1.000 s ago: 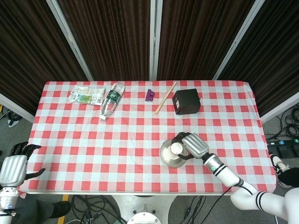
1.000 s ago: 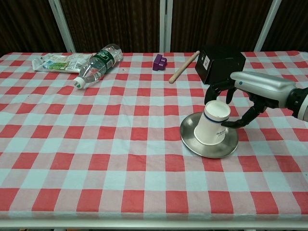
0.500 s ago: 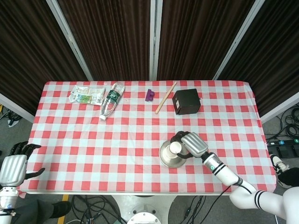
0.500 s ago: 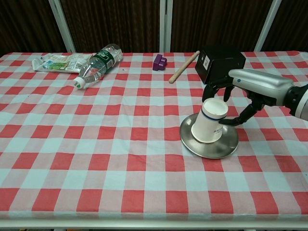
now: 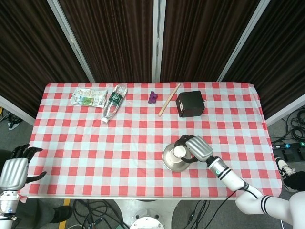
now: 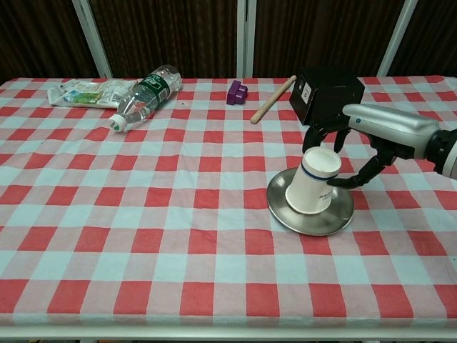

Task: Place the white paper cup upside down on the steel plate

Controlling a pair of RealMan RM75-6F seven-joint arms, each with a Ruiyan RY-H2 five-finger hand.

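Since a second ago the white paper cup has barely shifted, still tilted on the steel plate in the right hand's grip.

Head view: one white paper cup [image 5: 179,151] sits base-up on one steel plate [image 5: 175,159] near the front edge of the checked worktop [image 5: 95,143], with the right hand [image 5: 196,149] wrapped round it from the right. The left hand [image 5: 14,171] hangs off the worktop's left corner, fingers spread, holding nothing. Along the back lie one crumpled wrapper [image 5: 88,96], one plastic bottle [image 5: 114,101], one purple block [image 5: 152,97], one wooden stick [image 5: 169,99] and one black box [image 5: 190,103].
Chest view: the cup leans right, its rim on the plate, dark fingers [image 6: 350,179] curled against its upper part.
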